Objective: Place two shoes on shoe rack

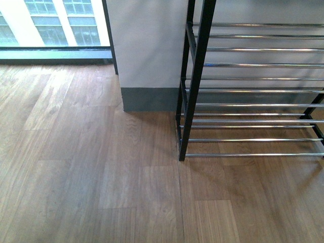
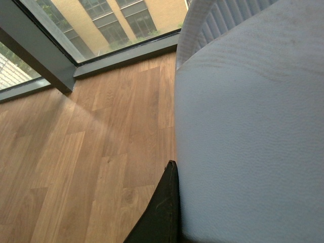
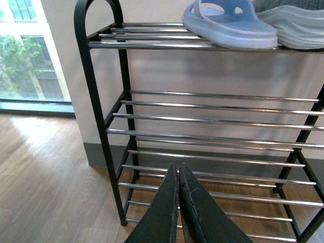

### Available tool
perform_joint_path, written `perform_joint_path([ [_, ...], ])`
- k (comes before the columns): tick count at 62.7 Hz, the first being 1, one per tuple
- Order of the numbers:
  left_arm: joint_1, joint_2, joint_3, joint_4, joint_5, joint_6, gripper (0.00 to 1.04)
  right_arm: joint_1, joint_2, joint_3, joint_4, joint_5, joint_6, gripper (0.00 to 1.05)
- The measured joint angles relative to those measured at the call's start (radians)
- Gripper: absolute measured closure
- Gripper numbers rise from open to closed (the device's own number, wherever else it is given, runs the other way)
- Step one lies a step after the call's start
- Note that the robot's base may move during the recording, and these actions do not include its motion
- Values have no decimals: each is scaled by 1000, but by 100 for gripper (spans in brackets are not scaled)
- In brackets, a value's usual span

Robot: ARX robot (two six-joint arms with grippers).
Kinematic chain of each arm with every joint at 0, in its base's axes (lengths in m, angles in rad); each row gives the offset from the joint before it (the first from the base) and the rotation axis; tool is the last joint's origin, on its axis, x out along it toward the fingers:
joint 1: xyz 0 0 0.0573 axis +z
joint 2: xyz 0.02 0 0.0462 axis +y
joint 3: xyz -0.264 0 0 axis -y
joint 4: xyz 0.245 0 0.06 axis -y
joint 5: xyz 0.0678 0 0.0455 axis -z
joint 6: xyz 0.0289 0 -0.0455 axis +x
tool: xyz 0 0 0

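Right gripper, fingers pressed together and empty, faces the shoe rack; only this wrist view reveals a blue slipper on top. Left gripper: closed. Shoes seen.

Shoe rack black-framed with chrome bars; slipper pale blue; floor brown woodgrain; shoe perhaps grey.

Shoe rack on wood floor — top tier: blue slipper, maybe 2nd.
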Motion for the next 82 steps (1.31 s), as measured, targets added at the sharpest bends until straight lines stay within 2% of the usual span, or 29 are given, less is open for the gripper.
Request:
perform_joint_path([
  [30, 0, 0, 0, 0, 0, 0, 103, 0, -125, -37, -63, 3, 0, 103],
  [35, 0, 0, 0, 0, 0, 0, 103, 0, -221, -37, -192, 0, 0, 103],
  [39, 0, 0, 0, 0, 0, 0, 103, 0, -282, -37, -235, 3, 0, 103],
  [82, 0, 0, -1, 0, 1, 0, 103, 0, -300, -37, -245, 3, 0, 103],
])
